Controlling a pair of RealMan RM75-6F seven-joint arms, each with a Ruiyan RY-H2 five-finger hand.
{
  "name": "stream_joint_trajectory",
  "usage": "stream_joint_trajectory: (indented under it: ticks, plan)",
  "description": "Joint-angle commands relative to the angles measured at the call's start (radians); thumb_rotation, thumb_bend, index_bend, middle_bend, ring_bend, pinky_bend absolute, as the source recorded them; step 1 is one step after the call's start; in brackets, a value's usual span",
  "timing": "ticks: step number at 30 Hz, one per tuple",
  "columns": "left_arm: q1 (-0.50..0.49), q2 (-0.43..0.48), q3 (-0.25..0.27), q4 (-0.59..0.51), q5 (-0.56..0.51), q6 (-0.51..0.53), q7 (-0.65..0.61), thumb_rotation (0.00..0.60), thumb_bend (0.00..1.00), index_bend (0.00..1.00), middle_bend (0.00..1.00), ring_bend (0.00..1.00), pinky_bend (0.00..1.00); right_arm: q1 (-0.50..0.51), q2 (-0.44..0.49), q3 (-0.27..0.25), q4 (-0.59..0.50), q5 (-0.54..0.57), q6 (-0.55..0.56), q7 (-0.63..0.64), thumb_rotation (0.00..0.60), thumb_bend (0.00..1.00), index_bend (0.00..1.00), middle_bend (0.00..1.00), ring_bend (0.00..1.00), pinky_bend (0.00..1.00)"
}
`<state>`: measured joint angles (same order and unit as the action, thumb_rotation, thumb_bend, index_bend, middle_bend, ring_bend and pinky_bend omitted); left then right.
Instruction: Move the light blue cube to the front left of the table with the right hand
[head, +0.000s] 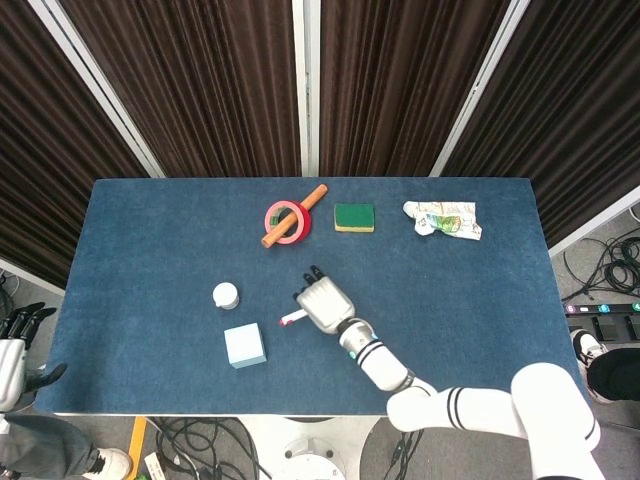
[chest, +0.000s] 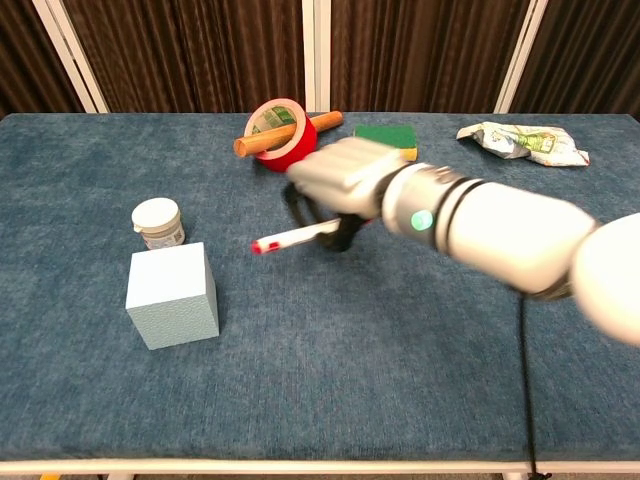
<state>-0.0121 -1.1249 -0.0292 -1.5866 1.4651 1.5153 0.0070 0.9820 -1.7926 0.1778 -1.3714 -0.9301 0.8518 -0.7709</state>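
The light blue cube (head: 245, 345) (chest: 173, 296) stands on the blue table (head: 150, 250) at the front, left of centre, just in front of a small white jar. My right hand (head: 325, 303) (chest: 345, 185) hovers to the cube's right and further back, apart from it and holding a marker. The white, red-tipped marker (chest: 290, 239) points left toward the cube with a clear gap between them; the hand's fingers are loosely bent. My left hand (head: 15, 345) hangs off the table's front left corner with its fingers spread.
The white jar (head: 226, 295) (chest: 159, 222) sits just behind the cube. At the back are a red tape roll (head: 284, 221) with an orange rod (head: 312, 198) through it, a green sponge (head: 354, 217) and a crumpled bag (head: 443, 218).
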Motion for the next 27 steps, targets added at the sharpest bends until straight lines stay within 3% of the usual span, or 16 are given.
stream_joint_trajectory:
  ticks: [1,5,12,18,22,27]
  plan:
    - [-0.006,-0.002,-0.003,0.001,0.005,-0.002,0.0,0.6,0.19,0.26,0.26,0.18,0.26,-0.061,0.123,-0.055,-0.054,0.017,0.043,-0.005,0.6,0.45,0.58,0.52,0.17,0.11]
    - [-0.017,-0.006,-0.006,-0.005,0.017,-0.007,0.007,0.6,0.19,0.26,0.26,0.18,0.26,-0.1,0.203,-0.1,-0.066,0.044,0.046,-0.003,0.6,0.45,0.54,0.51,0.15,0.1]
    - [-0.025,-0.003,-0.009,-0.023,0.024,-0.006,0.026,0.6,0.19,0.26,0.26,0.18,0.26,-0.122,0.215,-0.141,-0.036,0.068,0.023,0.01,0.6,0.45,0.4,0.42,0.11,0.09]
    - [-0.021,0.003,-0.007,-0.03,0.025,0.002,0.028,0.6,0.19,0.26,0.26,0.18,0.26,-0.145,0.248,-0.159,-0.07,0.061,0.046,0.025,0.6,0.34,0.17,0.32,0.06,0.06]
    - [-0.026,0.001,-0.011,-0.028,0.023,-0.002,0.026,0.6,0.19,0.26,0.26,0.18,0.26,-0.203,0.339,-0.139,-0.167,0.009,0.141,0.113,0.6,0.34,0.11,0.27,0.05,0.06]
    - [-0.027,-0.004,-0.017,-0.018,0.003,-0.009,0.018,0.6,0.19,0.26,0.26,0.18,0.26,-0.355,0.524,-0.165,-0.3,-0.186,0.336,0.33,0.6,0.3,0.11,0.24,0.03,0.06]
